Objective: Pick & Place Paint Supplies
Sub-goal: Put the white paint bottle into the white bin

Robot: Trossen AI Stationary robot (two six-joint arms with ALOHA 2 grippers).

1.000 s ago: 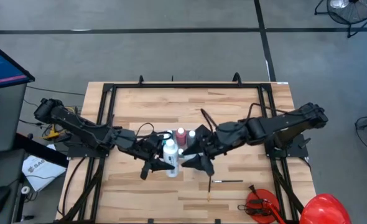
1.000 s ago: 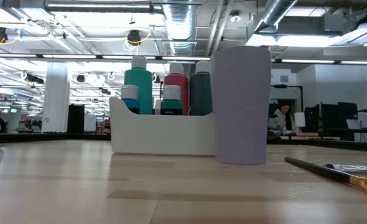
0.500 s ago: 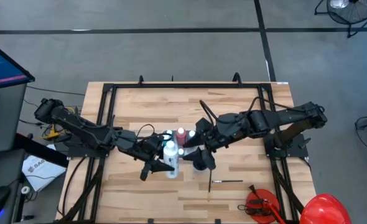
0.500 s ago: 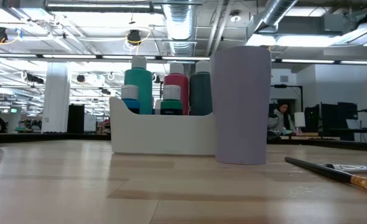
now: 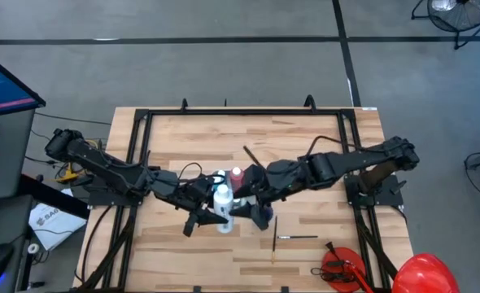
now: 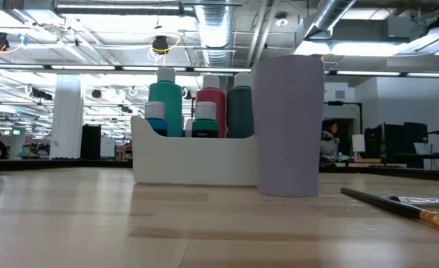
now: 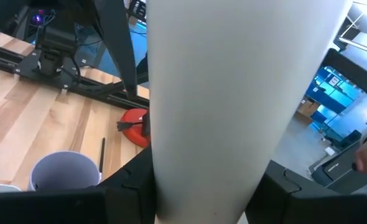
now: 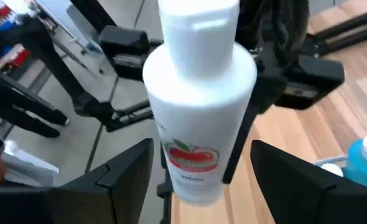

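The white bottle (image 5: 222, 203) with the red label was held upright well above the middle of the table (image 5: 175, 244), and everything else is placed from it. The left gripper (image 5: 216, 213) was clamped on the bottle's body; in the left wrist view the white body (image 7: 233, 106) filled the space between that arm's dark fingers (image 7: 127, 186). The right gripper (image 5: 242, 208) sat just beside the bottle on the side away from the left arm, its fingers (image 8: 130, 171) spread apart to either side of the bottle (image 8: 199, 112), not pressed on it. A light blue bottle (image 8: 364, 158) stood close to the white one. A red bottle (image 5: 237, 174) stood just behind it, towards the table's far edge. A pale cup (image 5: 261, 216) stood just beyond the right gripper. A dark-handled brush (image 5: 274, 238) lay a little farther that way, towards the near edge, another brush (image 5: 298, 237) beside it. The white caddy (image 6: 193, 160) held teal, red and dark bottles, with the cup (image 6: 288, 125) touching its side
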